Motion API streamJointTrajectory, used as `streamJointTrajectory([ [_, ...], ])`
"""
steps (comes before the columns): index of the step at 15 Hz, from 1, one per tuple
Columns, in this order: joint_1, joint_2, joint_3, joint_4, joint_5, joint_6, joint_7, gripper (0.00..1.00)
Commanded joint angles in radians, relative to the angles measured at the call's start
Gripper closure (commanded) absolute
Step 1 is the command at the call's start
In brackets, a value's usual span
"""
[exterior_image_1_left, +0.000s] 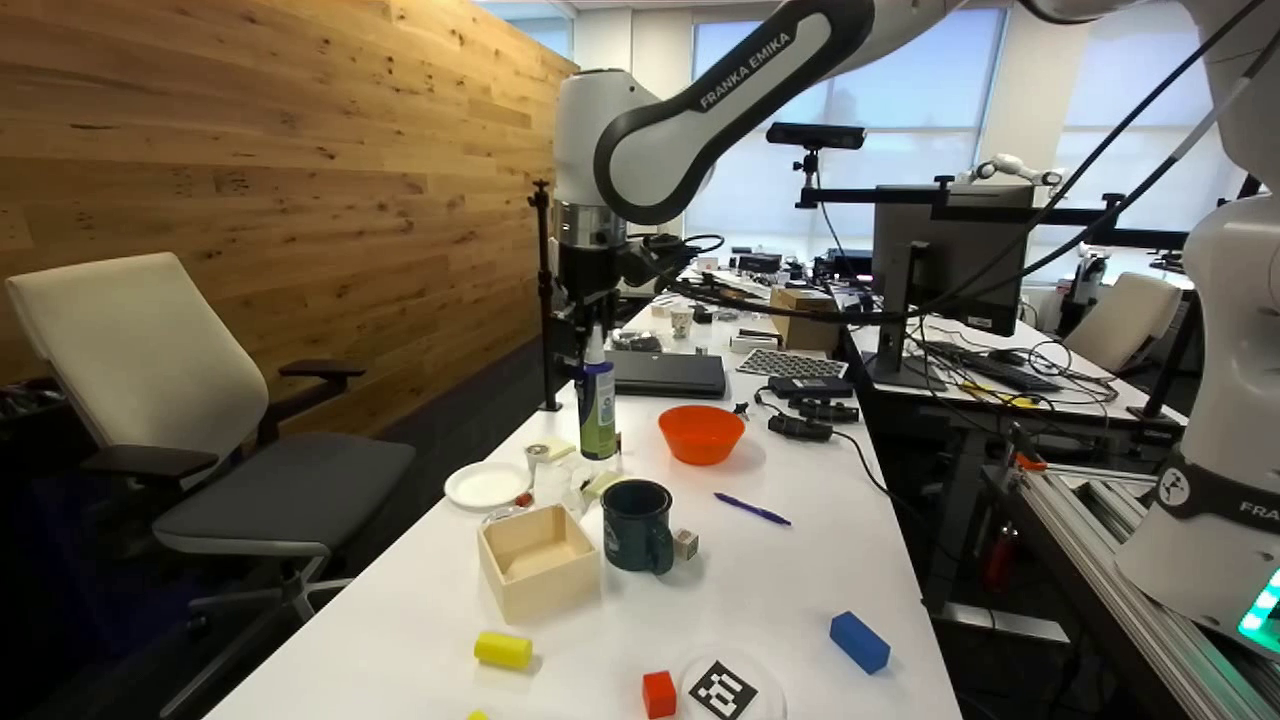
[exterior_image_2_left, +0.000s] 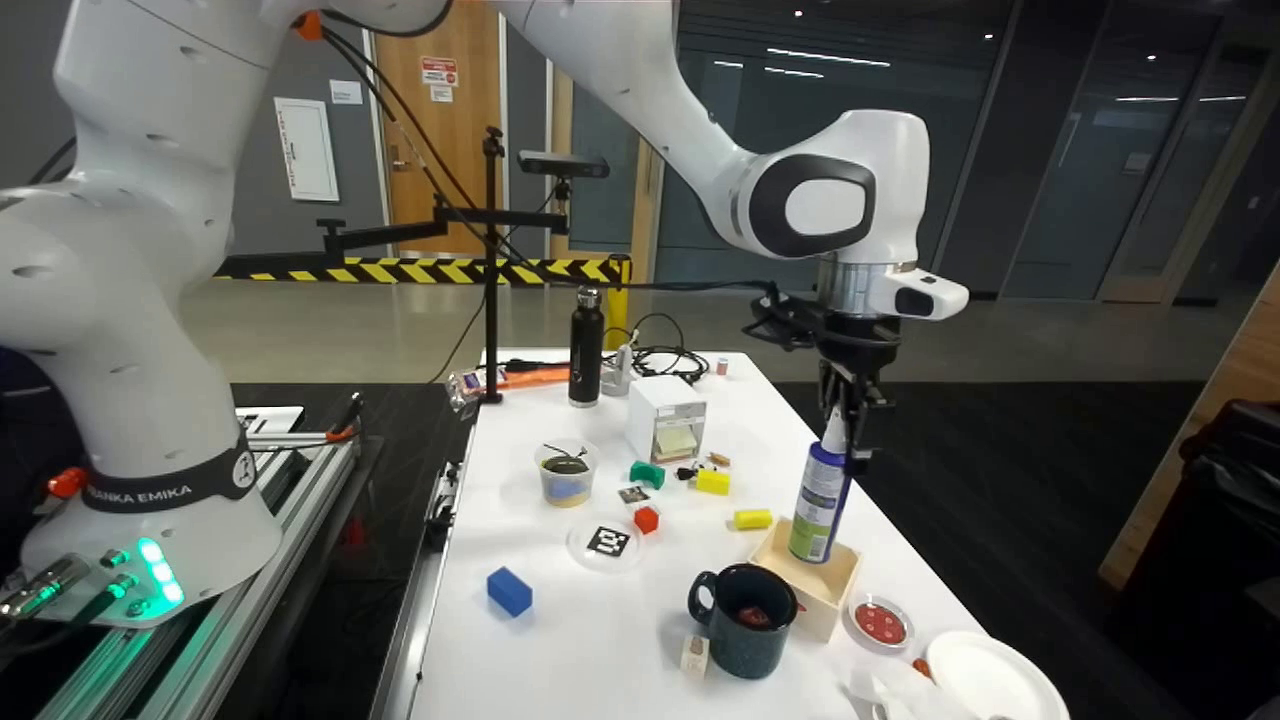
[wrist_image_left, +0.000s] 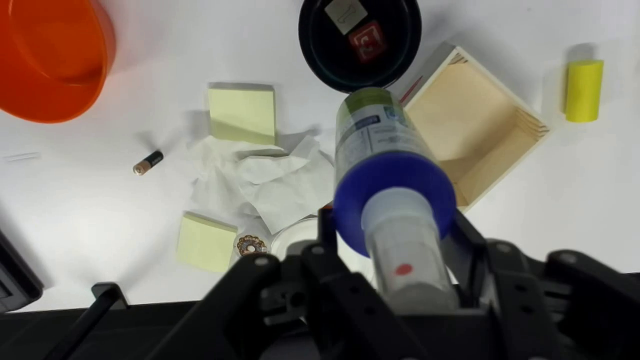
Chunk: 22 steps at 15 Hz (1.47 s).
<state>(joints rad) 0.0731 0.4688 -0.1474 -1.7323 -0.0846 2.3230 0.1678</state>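
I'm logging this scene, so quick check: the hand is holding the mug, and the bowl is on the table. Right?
Not quite: the hand is holding the bottle, not the mug, as the wrist view shows. The bowl is on the table, as you say.

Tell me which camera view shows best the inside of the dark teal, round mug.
The wrist view: it looks into the mug, showing a red block and a pale block. Both exterior views show mainly its outside and handle.
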Motion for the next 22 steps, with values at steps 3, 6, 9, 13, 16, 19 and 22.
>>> streamJointTrajectory([
  [3,-0.003,-0.182,-0.001,-0.24,-0.045,0.114,0.084,0.71],
  [6,0.012,-0.253,0.0,-0.343,-0.075,0.153,0.134,0.71],
  [9,0.015,-0.303,0.01,-0.432,-0.118,0.181,0.176,0.71],
  [13,0.01,-0.306,0.034,-0.503,-0.126,0.219,0.192,0.71],
  [16,0.008,-0.276,0.049,-0.531,-0.113,0.295,0.171,0.71],
  [19,0.01,-0.243,0.053,-0.523,-0.11,0.333,0.165,0.71],
  [22,0.014,-0.218,0.051,-0.502,-0.108,0.352,0.161,0.71],
])
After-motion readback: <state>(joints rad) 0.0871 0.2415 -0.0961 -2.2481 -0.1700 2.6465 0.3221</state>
